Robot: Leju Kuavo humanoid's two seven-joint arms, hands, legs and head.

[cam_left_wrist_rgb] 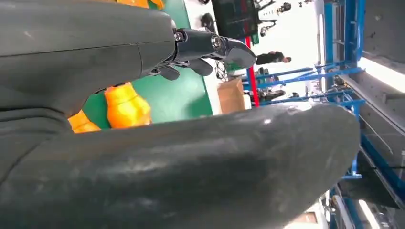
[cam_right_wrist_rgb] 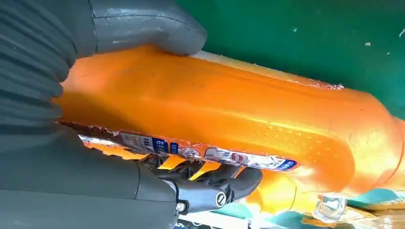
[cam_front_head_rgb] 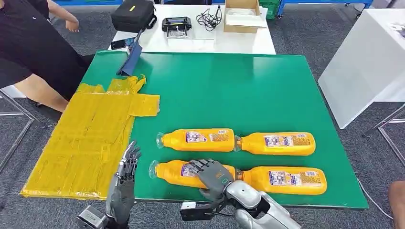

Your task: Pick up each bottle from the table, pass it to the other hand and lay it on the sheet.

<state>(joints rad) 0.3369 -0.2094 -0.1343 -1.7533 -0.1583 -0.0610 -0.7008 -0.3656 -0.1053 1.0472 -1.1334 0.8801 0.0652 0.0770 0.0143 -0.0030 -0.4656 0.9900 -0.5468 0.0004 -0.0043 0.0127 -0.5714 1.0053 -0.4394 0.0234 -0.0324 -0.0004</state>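
**Bottles on green table, right hand on nearest one**

Orange plastic bottle with a clear cap and printed label [cam_front_head_rgb: 179,172] lies on its side at the near edge of the green table top [cam_front_head_rgb: 229,90], cap pointing toward the robot's left. Right hand [cam_front_head_rgb: 210,176] is wrapped over its middle; the right wrist view shows the thumb [cam_right_wrist_rgb: 143,24] on one side of the body and dark fingers [cam_right_wrist_rgb: 215,188] curled round the other, so the hand is grasping it. Bottle looks to rest on the table; cannot tell for certain.

Left hand [cam_front_head_rgb: 125,179] is raised at the near table edge beside the yellow sheet, fingers spread and upright, holding nothing.

Second orange bottle [cam_front_head_rgb: 286,180] lies just beside the gripped one, on the robot's right, in the same row. Two more orange bottles [cam_front_head_rgb: 198,140] [cam_front_head_rgb: 277,143] lie in a row behind, end to end.

Crinkled yellow plastic sheet [cam_front_head_rgb: 90,138] covers the left part of the table, overhanging its left edge.

Far side: a dark blue folded item [cam_front_head_rgb: 131,59] at the green table's back edge; a white table [cam_front_head_rgb: 191,42] with a black case [cam_front_head_rgb: 133,15] and a cardboard box [cam_front_head_rgb: 242,15]. A person in black [cam_front_head_rgb: 28,47] stands at far left.
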